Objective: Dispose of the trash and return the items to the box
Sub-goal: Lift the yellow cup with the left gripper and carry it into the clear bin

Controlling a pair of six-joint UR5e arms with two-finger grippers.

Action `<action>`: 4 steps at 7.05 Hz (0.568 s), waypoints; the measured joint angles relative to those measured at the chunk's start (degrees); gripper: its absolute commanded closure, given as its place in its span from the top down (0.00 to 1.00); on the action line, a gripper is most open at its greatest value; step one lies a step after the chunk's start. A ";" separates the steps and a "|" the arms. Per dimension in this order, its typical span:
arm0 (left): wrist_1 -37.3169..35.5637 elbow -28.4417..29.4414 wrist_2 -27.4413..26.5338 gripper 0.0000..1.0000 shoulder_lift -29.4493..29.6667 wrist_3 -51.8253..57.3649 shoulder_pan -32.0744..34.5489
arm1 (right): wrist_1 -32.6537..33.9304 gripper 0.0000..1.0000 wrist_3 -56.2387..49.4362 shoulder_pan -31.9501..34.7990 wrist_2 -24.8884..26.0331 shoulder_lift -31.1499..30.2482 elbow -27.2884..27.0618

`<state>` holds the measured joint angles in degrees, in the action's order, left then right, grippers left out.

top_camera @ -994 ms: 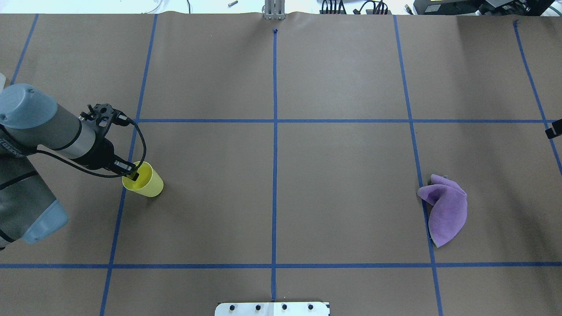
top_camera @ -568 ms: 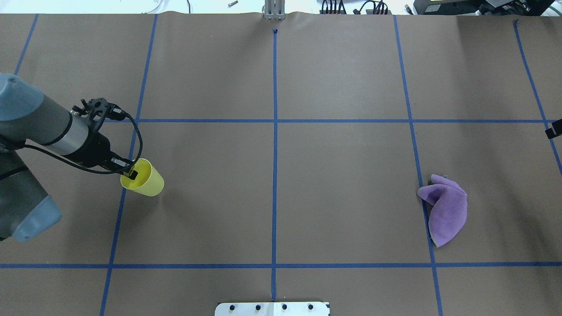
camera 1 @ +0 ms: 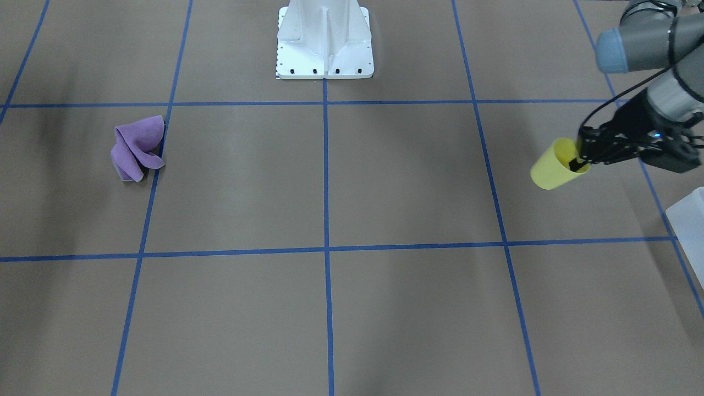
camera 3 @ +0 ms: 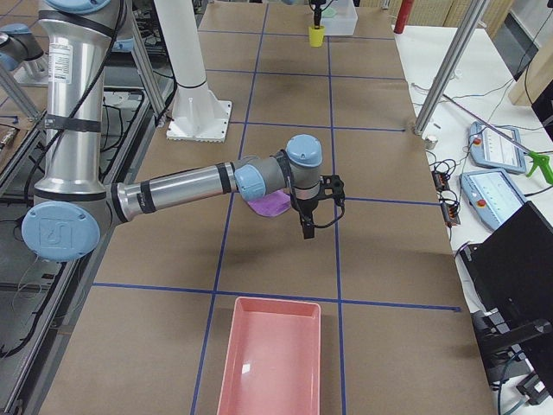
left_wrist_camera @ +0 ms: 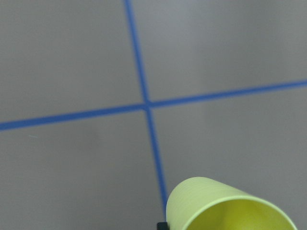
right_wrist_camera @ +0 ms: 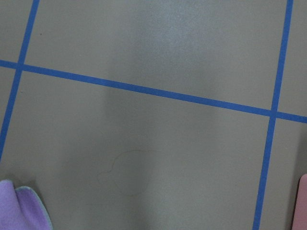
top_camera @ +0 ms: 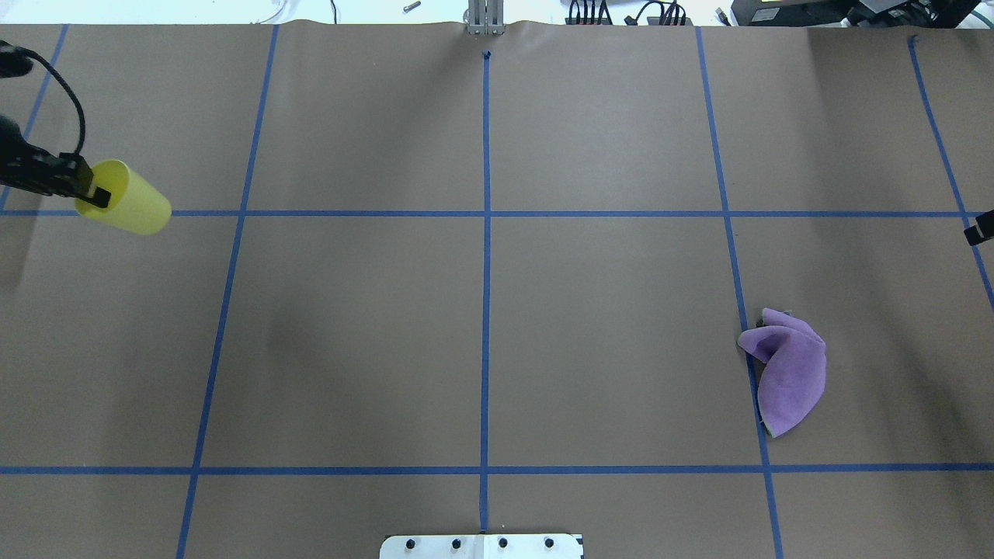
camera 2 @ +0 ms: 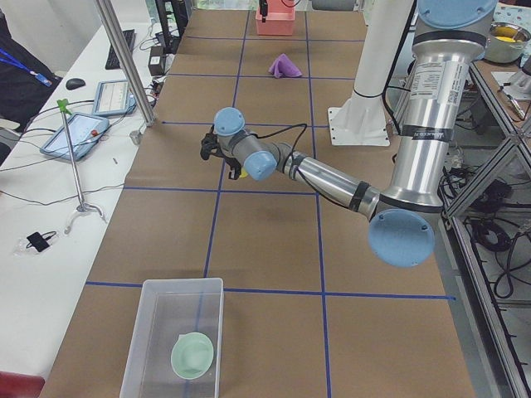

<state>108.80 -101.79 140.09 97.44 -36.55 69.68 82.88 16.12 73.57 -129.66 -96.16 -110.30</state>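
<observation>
My left gripper is shut on the rim of the yellow cup, one finger inside it. It holds the cup tilted above the table at the far left; the cup also shows in the front view and the left wrist view. The frosted box lies at the table's left end with the mint-green bowl inside it. My right gripper hangs above the table next to a crumpled purple cloth; I cannot tell whether it is open or shut.
A pink tray lies at the table's right end. The white robot base stands at the middle of the robot's side. Blue tape lines cross the brown paper. The box's corner shows at the front view's right edge.
My left gripper has lifted the yellow cup off the table and carried it left and away from the robot, tilting it more. The purple cloth and right arm have not moved.
</observation>
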 measured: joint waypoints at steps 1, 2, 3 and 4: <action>-2.60 3.94 0.11 0.00 0.26 6.72 6.13 | 0.00 1.00 -0.02 0.00 0.01 0.00 0.00; -4.58 10.00 0.07 0.00 1.64 13.99 12.06 | 0.00 1.00 -0.03 0.00 0.02 0.00 0.00; -5.43 17.51 -0.13 0.00 4.31 19.59 16.99 | 0.00 1.00 -0.03 -0.03 0.04 0.00 0.00; -5.48 25.13 -0.38 0.00 7.11 24.35 20.29 | 0.00 1.00 -0.03 -0.06 0.06 0.02 0.00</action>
<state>103.32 -76.66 139.71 104.55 -12.20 89.97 82.88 16.08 73.50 -129.60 -96.14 -110.30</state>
